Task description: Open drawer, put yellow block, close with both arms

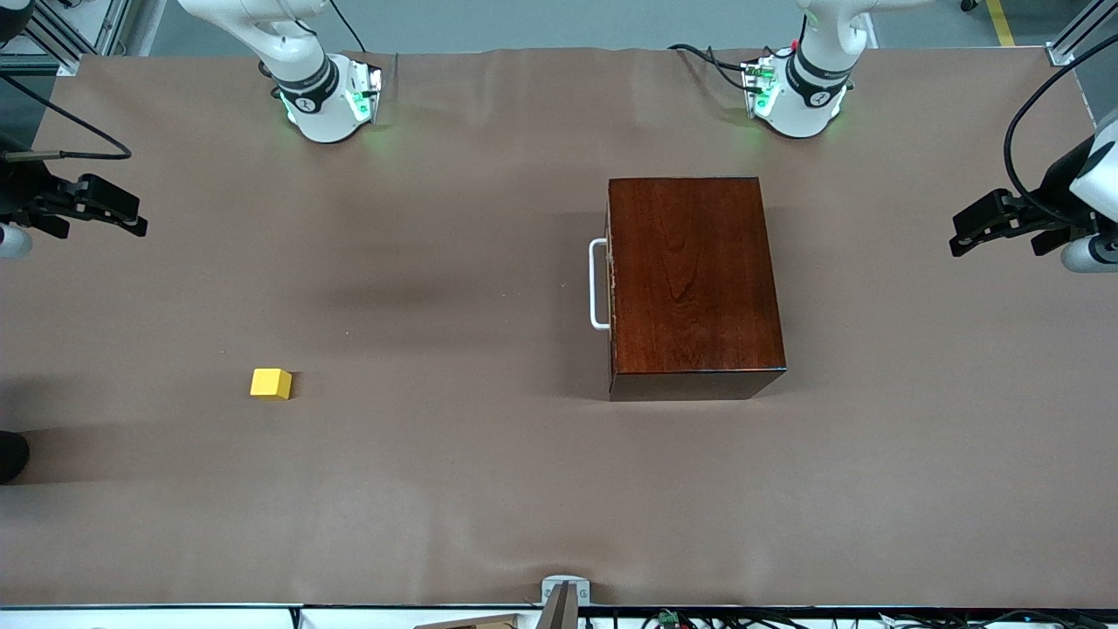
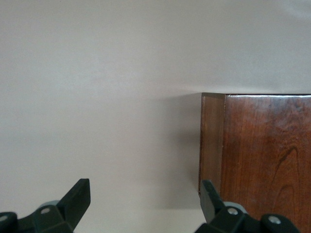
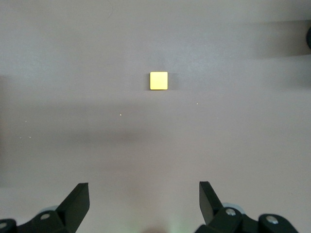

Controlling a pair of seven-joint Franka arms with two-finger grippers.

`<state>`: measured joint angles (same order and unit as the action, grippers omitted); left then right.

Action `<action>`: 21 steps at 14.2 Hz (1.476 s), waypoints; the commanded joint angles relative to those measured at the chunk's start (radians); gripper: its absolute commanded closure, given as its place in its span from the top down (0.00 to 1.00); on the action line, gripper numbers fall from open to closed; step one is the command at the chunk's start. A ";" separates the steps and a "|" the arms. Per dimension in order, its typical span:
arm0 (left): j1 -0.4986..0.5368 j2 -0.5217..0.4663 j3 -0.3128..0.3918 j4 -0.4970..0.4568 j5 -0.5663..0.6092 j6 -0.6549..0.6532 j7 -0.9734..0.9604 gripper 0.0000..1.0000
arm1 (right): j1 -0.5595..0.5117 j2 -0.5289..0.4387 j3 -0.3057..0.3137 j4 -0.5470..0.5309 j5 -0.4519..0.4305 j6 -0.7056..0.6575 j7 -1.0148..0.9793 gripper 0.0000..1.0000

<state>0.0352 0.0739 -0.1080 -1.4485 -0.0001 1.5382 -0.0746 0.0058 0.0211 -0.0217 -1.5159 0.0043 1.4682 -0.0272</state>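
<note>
The dark reddish-brown box (image 1: 690,279) stands toward the left arm's end of the table. Its drawer is pushed in; only the white bar handle (image 1: 597,284) shows, on the face toward the right arm's end. The yellow block (image 1: 271,383) lies toward the right arm's end, nearer to the front camera than the box. My right gripper (image 1: 129,216) is open and empty, up over the table's edge at its end; its wrist view (image 3: 144,199) shows the block (image 3: 158,80). My left gripper (image 1: 961,234) is open and empty, up at its end; its wrist view (image 2: 145,199) shows a box corner (image 2: 262,155).
A brown cloth (image 1: 437,489) covers the table. The two green-lit arm bases (image 1: 327,96) (image 1: 799,96) stand along the edge farthest from the front camera. A small grey bracket (image 1: 563,596) sits at the nearest edge. A dark object (image 1: 10,454) shows at the right arm's end.
</note>
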 commanded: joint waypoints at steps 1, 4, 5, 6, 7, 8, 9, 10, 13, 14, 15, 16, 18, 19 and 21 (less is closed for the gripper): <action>0.009 -0.016 -0.006 -0.012 -0.024 0.005 -0.007 1.00 | -0.015 -0.004 0.011 0.003 0.008 -0.009 0.004 1.00; 0.008 -0.014 -0.009 -0.007 -0.023 0.007 -0.007 1.00 | -0.015 -0.004 0.011 0.002 0.008 -0.009 0.004 1.00; 0.009 -0.013 -0.009 -0.007 -0.023 0.007 -0.007 1.00 | -0.015 -0.004 0.011 0.002 0.008 -0.009 0.004 1.00; 0.011 -0.013 -0.007 -0.007 -0.020 0.007 -0.008 1.00 | -0.015 -0.004 0.011 0.002 0.008 -0.009 0.004 1.00; 0.011 -0.011 -0.007 -0.007 -0.020 0.010 -0.008 1.00 | -0.015 -0.004 0.011 0.003 0.008 -0.009 0.004 1.00; 0.009 -0.011 -0.007 -0.006 -0.020 0.013 -0.008 1.00 | -0.015 -0.004 0.011 0.002 0.010 -0.009 0.003 1.00; 0.009 -0.008 -0.007 -0.006 -0.020 0.014 -0.008 1.00 | -0.017 -0.004 0.011 0.002 0.008 -0.009 0.003 1.00; 0.008 -0.006 -0.007 -0.007 -0.017 0.016 -0.008 1.00 | -0.017 -0.004 0.011 0.002 0.008 -0.009 0.003 1.00; 0.006 0.000 -0.006 -0.006 -0.020 0.016 -0.010 1.00 | -0.017 -0.004 0.009 0.002 0.010 -0.009 0.003 1.00; 0.011 -0.002 -0.006 -0.006 -0.018 0.016 -0.008 1.00 | -0.017 -0.004 0.011 0.002 0.010 -0.008 0.001 1.00; 0.011 -0.002 -0.006 -0.006 -0.021 0.016 -0.010 1.00 | -0.017 -0.004 0.009 0.002 0.008 -0.008 0.001 1.00; 0.009 -0.002 -0.006 -0.006 -0.014 0.016 -0.008 1.00 | -0.017 -0.004 0.009 0.002 0.008 -0.008 0.001 1.00; 0.009 -0.002 -0.006 -0.006 -0.024 0.013 -0.007 1.00 | -0.017 -0.003 0.009 0.002 0.008 -0.005 0.001 1.00; -0.001 -0.002 -0.013 -0.006 -0.024 0.013 -0.013 1.00 | -0.017 -0.001 0.009 0.002 0.008 -0.005 0.001 1.00; -0.017 -0.002 -0.071 0.006 -0.024 0.013 -0.113 1.00 | -0.018 -0.001 0.009 0.000 0.008 -0.005 0.000 1.00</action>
<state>0.0307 0.0768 -0.1286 -1.4488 -0.0048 1.5440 -0.1057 0.0058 0.0211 -0.0224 -1.5159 0.0043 1.4676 -0.0272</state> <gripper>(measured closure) 0.000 0.000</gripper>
